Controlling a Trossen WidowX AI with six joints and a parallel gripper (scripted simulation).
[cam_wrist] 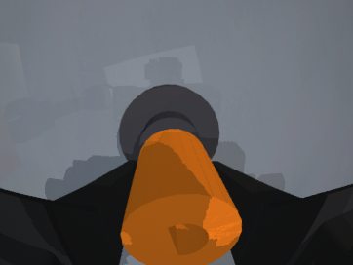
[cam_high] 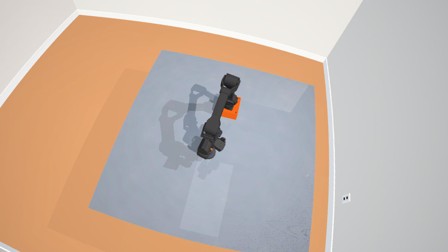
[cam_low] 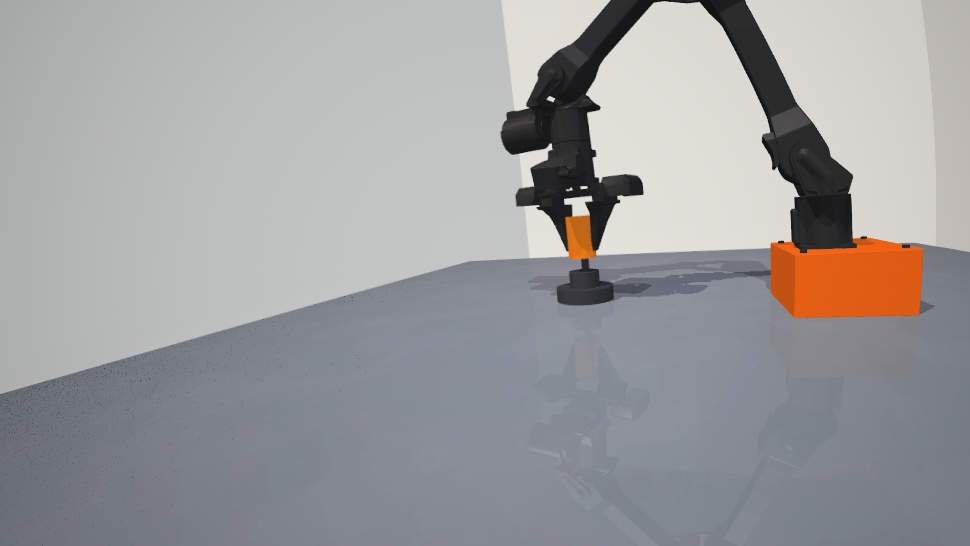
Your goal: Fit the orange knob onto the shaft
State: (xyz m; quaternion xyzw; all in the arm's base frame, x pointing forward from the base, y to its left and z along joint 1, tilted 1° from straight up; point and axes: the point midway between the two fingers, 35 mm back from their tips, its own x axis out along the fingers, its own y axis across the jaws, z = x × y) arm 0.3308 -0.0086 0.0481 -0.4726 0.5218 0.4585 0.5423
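Fingers [cam_low: 600,223] clamped, pointing downward beneath the bent black arm [cam_high: 217,111] [cam_low: 756,61].

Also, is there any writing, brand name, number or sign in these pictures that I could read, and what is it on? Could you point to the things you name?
None that I can read: the orange knob [cam_low: 579,236] [cam_wrist: 171,166], the round pedestal [cam_low: 585,294] [cam_wrist: 168,99] and the orange base box [cam_high: 230,114] [cam_low: 856,283] show no lettering.
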